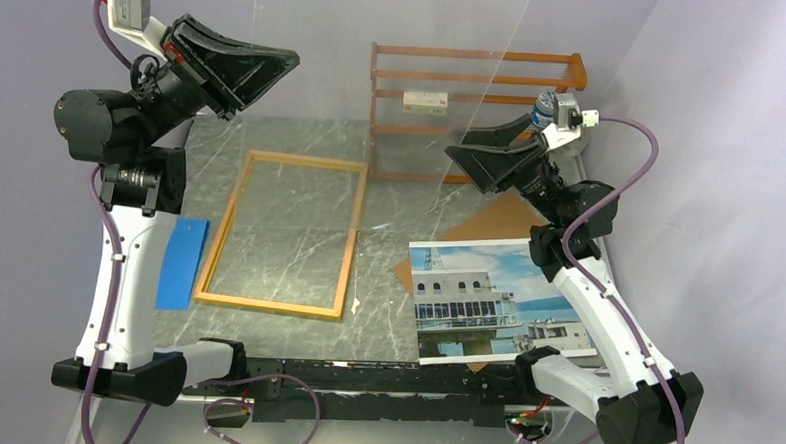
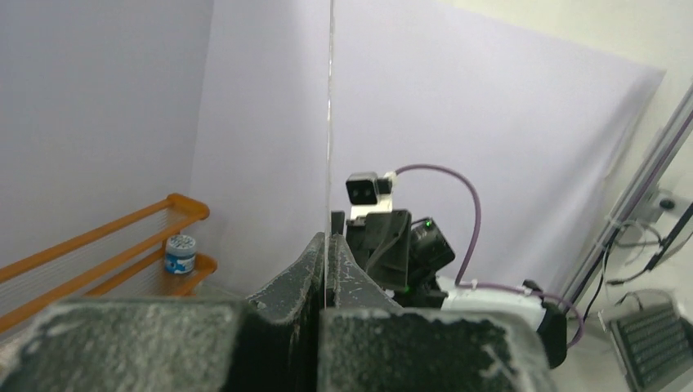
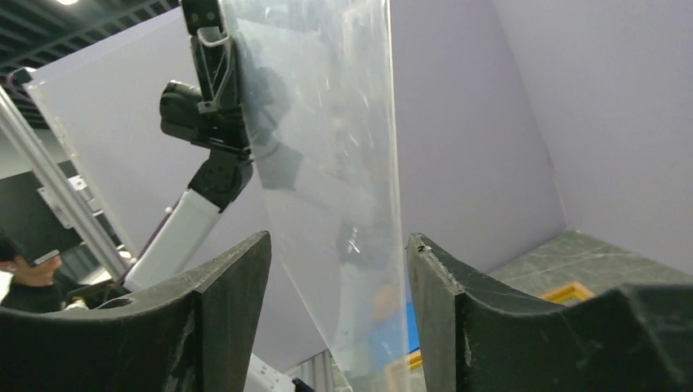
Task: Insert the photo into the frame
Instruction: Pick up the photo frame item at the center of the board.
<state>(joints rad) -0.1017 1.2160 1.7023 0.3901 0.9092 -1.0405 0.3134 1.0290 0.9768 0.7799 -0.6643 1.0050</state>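
The left gripper (image 2: 327, 260) is clamped on the thin edge of a clear sheet (image 3: 327, 163) held upright in the air. The right gripper (image 3: 339, 245) has its jaws apart, and the sheet passes between them, apparently touching neither finger. With only that one pinch carrying it, the sheet could swing, twist or slip free (a closing right jaw might also knock it askew). It could then drop on the frame (image 1: 265, 306), flat on the table (image 1: 410, 198), or on the photo (image 1: 486, 296), face up on the cardboard backing (image 1: 499, 219) near the right arm, apart from the frame.
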